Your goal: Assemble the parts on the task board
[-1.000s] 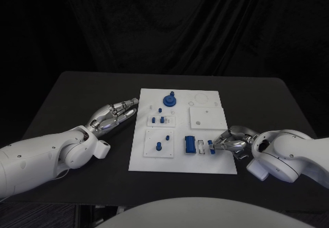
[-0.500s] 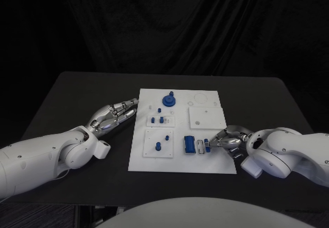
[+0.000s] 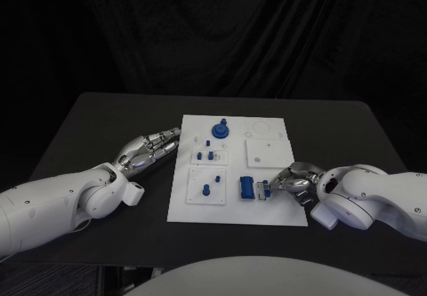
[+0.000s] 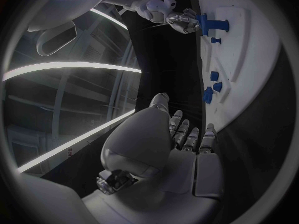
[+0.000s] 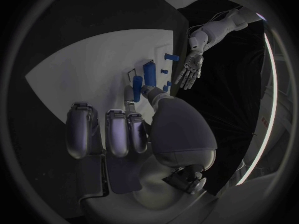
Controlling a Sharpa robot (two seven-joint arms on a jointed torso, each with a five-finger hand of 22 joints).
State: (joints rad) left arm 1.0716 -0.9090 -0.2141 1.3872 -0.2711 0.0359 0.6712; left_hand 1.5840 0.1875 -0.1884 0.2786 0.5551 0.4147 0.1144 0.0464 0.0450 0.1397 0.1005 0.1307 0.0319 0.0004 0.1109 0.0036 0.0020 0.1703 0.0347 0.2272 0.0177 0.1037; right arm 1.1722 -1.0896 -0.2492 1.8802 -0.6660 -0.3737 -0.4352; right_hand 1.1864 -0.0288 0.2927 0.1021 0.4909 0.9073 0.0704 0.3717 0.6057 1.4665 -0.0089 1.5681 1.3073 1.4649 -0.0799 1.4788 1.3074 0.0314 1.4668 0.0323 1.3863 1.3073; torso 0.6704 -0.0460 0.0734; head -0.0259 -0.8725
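Since 1.0 s ago the right hand [image 3: 298, 180] has crept inward over the board's [image 3: 267, 213] right edge; left hand [image 3: 149, 148] unchanged.

Head view: board is a flat white rectangular plate on the matte black tabletop [image 3: 98, 117]. Right hand, silver and glossy, has its fingers closed at a small blue peg [image 3: 268, 184], just right of the blue block [image 3: 245, 187] in the lower middle; whether the peg is actually pinched cannot be told here. Round blue knob [image 3: 219, 129] stands near the far edge. Left hand hovers above the tabletop just left of the board, fingers extended, slack, holding nothing.

Left wrist view: left fingers [image 4: 190, 137] straight and together, nothing in them; board curves beside them.

Right wrist view: thumb and forefinger tips meet on the peg [image 5: 136, 93] beside the block [image 5: 149, 73]; other fingers [image 5: 116, 132] are curled above the board.
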